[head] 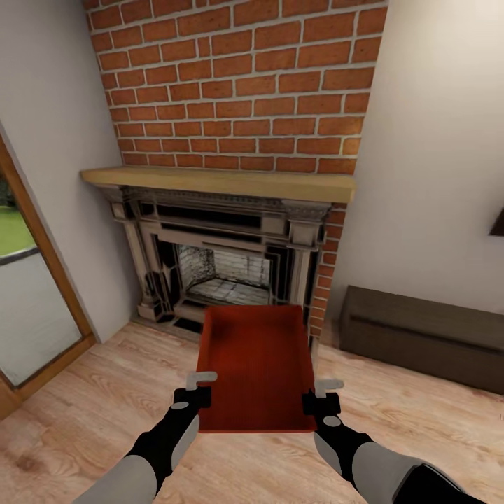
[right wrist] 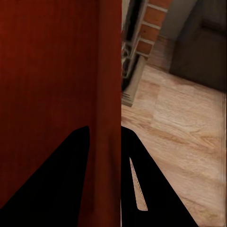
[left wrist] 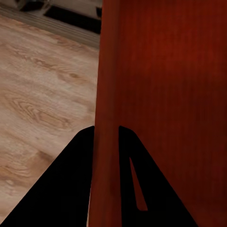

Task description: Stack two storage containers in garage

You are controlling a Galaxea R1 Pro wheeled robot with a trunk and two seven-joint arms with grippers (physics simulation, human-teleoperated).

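Storage container (head: 255, 364) held before the brick fireplace (head: 231, 266).
Left end effector (head: 197, 389) and right end effector (head: 323, 395) each grasp one side wall, above the wood floor (head: 91, 406).

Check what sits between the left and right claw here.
The storage container spans the gap in the head view: left claw grips one side wall, right claw the other.

The storage container (head: 255, 364) I was carrying was a plain orange-red, darker inside. Both my end effectors, left end effector (head: 197, 389) and right end effector (head: 324, 394), were black with pale grey fingers. Beneath them the floor (head: 84, 406) was light wood plank with visible grain. The fireplace (head: 231, 140) was red brick with pale mortar, its mantel (head: 217, 183) tan wood, and the low cabinet (head: 427, 332) dark brown.
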